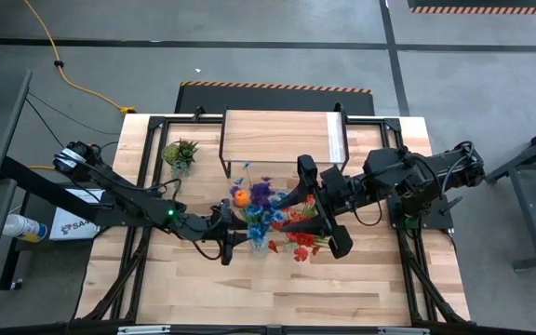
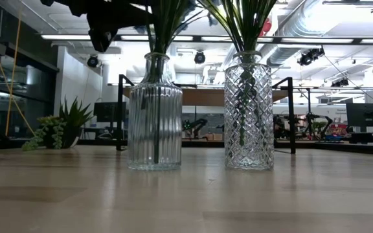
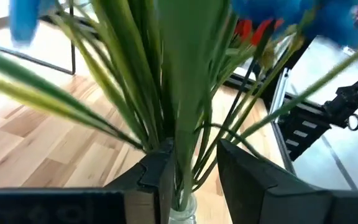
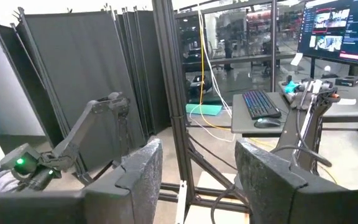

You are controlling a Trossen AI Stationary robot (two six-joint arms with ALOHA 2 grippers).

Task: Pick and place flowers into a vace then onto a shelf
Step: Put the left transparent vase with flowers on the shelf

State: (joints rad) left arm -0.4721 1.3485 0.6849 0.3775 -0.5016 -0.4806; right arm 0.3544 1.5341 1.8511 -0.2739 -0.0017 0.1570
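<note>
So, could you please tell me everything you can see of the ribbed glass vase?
The ribbed vase is clear glass with vertical ridges, a narrow neck and a wider cylindrical body. It stands upright on the wooden table, beside but apart from the diamond-cut vase. Green flower stems rise from its mouth, and the left gripper sits astride them just above it, fingers parted.

Two vases (image 2: 155, 111) (image 2: 248, 111) stand side by side mid-table, flowers (image 1: 266, 209) in both; shelf (image 1: 275, 137) at twelve o'clock, potted plant (image 1: 180, 153) at ten.
</note>
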